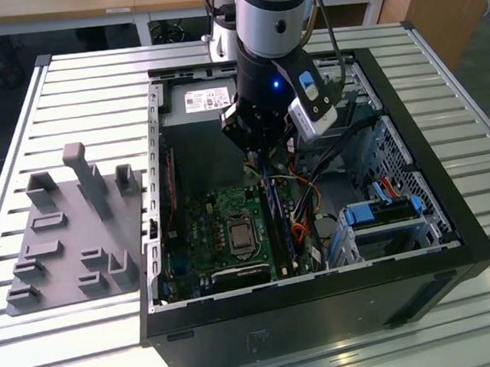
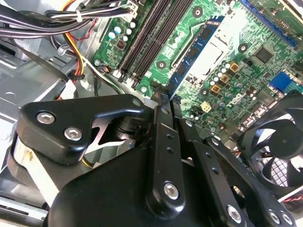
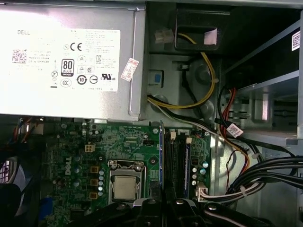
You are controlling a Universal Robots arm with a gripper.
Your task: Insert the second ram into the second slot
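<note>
The arm reaches straight down into the open computer case (image 1: 325, 310), its gripper (image 2: 166, 97) closed on the second ram (image 2: 191, 54), a blue stick held on edge above the board, not yet in a slot. Cable bundles (image 2: 71, 19) crowd one side, a fan (image 2: 279, 142) the other. A grey fixture (image 1: 69, 233) lies on the surface (image 1: 82, 86).

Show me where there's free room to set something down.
Bare slatted table lies beyond the grey fixture plate, on the exterior view's left of the computer case. Inside the case it's crowded: cables, motherboard, and the gripper shut on the second ram.
</note>
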